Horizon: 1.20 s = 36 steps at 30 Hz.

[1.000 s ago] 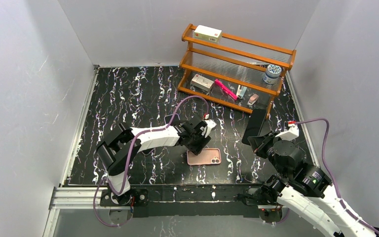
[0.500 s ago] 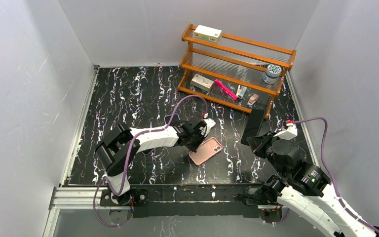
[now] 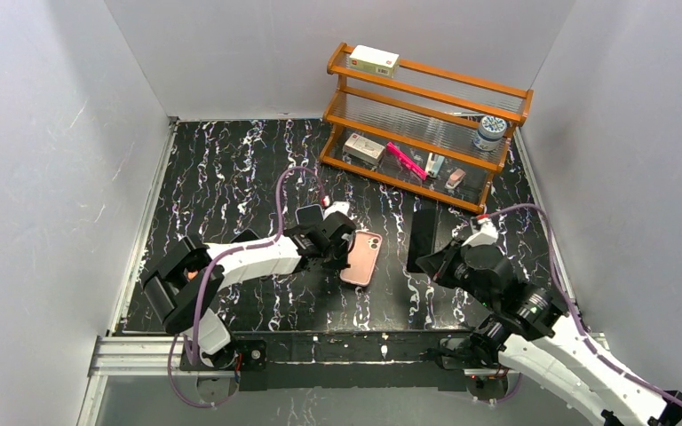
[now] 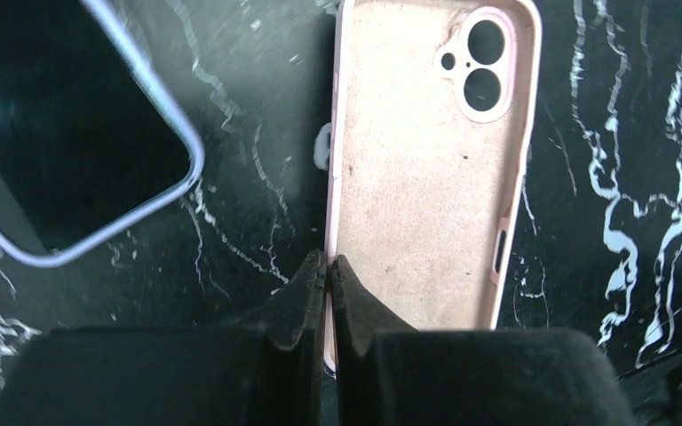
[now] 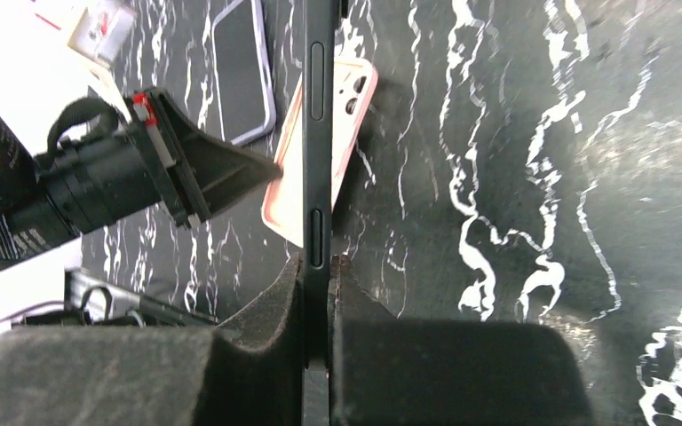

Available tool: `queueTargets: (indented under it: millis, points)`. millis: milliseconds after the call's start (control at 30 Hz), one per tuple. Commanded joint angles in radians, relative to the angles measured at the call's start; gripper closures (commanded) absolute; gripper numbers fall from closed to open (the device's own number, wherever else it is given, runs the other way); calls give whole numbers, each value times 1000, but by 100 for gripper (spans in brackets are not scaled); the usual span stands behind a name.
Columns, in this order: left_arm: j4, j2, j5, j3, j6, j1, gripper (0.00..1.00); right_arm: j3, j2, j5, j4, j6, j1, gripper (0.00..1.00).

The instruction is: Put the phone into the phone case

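1. The left gripper (image 4: 329,261) is closed on the phone case (image 4: 422,169): its fingers (image 4: 306,284) are pinched over the thin side wall at the near end, one inside and one outside
2. The case is seen lying flat on the table (image 4: 613,133), hollow side up, with the camera cut-out at the far end
3. The right gripper (image 5: 317,259) is clamped on the phone (image 5: 317,106), which is held on edge so that only its slim side with the buttons is shown to the wrist camera
4. From overhead the phone is found just to the right of the case, near it but apart; whether its lower end touches the table cannot be told
5. A second phone (image 4: 80,124), dark with a pale violet rim, is seen lying on the other side of the case and is not gripped
6. The step in hand is judged to be the bringing together: the case is steadied, the phone is held ready beside it, and nothing is seated yet
7. For the next move the phone would have to be turned flat, matched to the cut-out end, and tucked under the rim at one end before the rest is pressed down
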Motion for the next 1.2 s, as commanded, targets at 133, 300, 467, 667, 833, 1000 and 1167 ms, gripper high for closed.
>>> queueTargets:
  millis: [133, 300, 467, 667, 833, 1000, 1167]
  points:
    - [70, -14, -96, -78, -430, -24, 98, -51, 106, -228, 279, 23, -2, 99]
    - [108, -18, -94, -86, -446, -57, 73, -55, 231, -283, 362, 70, -3, 99]
    - [54, -111, -65, -92, -431, -2, 56, -26, 355, -316, 428, 77, -2, 99]
    - [33, -280, 37, -121, -378, 132, 33, -49, 464, -354, 556, 115, -3, 99]
    - [78, -314, 196, -144, -336, 224, 22, -61, 567, -382, 632, 125, -2, 99]
    - [101, -276, 306, -130, -273, 243, 8, -77, 641, -377, 699, 127, -3, 99]
    - [135, -218, 367, -137, -246, 252, 8, -81, 735, -390, 760, 119, -2, 99]
